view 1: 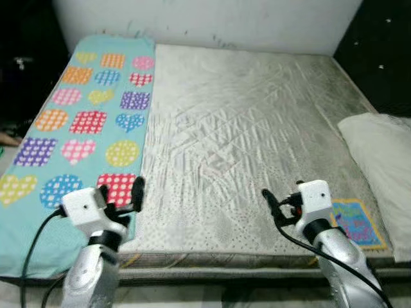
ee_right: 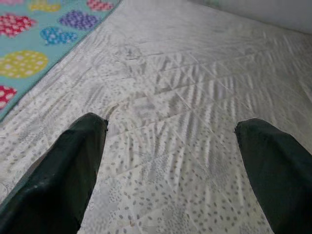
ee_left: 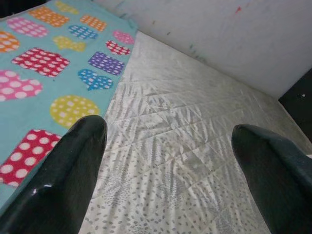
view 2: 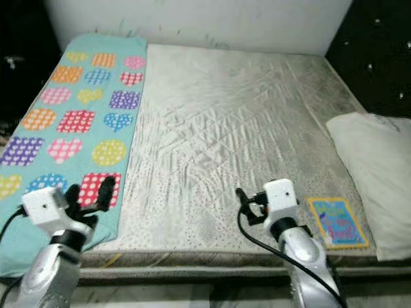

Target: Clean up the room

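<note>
A bare grey quilted mattress (view 1: 257, 115) lies before me. A teal blanket (view 1: 90, 122) with dotted hearts and squares covers its left strip. At the mattress's right edge rests a white pillow (view 1: 382, 167), and a small colourful book (view 1: 356, 221) lies flat at the front right corner. My left gripper (view 1: 122, 192) hovers open over the blanket's front corner, nothing between its fingers (ee_left: 63, 175). My right gripper (view 1: 282, 196) hangs open above the front of the mattress, just left of the book, also holding nothing.
A white wall (view 1: 212, 19) runs behind the bed. Dark space lies on both sides of the bed. The mattress's front edge (view 1: 225, 260) is right below my arms, and black cables trail from both wrists.
</note>
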`<state>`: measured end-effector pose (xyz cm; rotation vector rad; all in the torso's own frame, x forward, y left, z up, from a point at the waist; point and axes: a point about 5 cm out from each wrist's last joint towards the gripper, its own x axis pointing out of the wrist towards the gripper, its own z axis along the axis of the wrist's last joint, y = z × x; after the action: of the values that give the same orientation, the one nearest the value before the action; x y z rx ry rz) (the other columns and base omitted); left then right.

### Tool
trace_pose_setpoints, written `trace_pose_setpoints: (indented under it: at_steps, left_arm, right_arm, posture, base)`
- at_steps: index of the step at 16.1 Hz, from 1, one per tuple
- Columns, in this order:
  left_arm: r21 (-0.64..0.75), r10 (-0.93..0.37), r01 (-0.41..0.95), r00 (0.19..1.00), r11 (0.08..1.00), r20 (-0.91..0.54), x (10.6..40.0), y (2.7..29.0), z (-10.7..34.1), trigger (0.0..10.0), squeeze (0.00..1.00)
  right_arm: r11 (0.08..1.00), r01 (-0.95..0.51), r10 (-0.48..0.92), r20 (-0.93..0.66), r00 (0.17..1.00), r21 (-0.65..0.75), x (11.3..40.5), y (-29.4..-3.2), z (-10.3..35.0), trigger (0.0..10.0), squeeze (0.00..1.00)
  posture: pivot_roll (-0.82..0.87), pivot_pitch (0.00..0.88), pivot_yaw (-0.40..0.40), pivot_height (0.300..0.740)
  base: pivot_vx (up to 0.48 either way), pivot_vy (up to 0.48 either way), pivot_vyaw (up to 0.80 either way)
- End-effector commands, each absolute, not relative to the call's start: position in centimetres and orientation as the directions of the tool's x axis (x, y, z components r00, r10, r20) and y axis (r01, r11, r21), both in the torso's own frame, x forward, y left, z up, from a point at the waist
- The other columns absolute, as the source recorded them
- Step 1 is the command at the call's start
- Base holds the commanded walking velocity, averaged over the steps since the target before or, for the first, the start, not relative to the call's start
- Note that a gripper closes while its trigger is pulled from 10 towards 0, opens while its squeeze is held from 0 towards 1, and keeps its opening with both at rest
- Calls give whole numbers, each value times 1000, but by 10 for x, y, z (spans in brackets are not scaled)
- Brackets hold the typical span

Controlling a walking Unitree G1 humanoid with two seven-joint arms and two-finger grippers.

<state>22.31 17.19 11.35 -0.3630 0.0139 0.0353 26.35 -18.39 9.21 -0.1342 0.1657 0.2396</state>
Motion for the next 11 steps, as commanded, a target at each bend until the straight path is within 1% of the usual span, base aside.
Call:
trace_pose_setpoints:
  at_steps: [1,5,6,8,11]
  left_arm:
    - [-351,25,-31,999,936,-21,222,169,114,10000,0]
    - [-363,49,-63,998,930,-48,223,171,111,10000,0]
    - [-368,48,-63,998,928,-49,223,171,111,10000,0]
    - [-379,43,-59,998,923,-51,224,170,111,10000,0]
    - [-384,44,-59,998,922,-49,224,169,112,10000,0]
  right_arm:
    - [965,-229,203,-189,961,-125,261,-190,90,10000,0]
    - [966,-227,201,-192,961,-127,261,-191,89,10000,0]
    - [966,-227,201,-193,960,-127,261,-191,89,10000,0]
    - [965,-229,202,-194,960,-127,262,-190,89,10000,0]
    - [965,-227,200,-196,960,-129,262,-191,89,10000,0]
  posture:
    - [-27,60,-69,740]
    - [-26,59,-67,740]
    - [-26,59,-67,740]
    - [-30,71,-69,740]
    - [-31,67,-70,740]
  base:
    - [0,0,0]
    - [0,0,0]
    - [0,341,0]
    - [0,480,0]
    - [0,480,0]
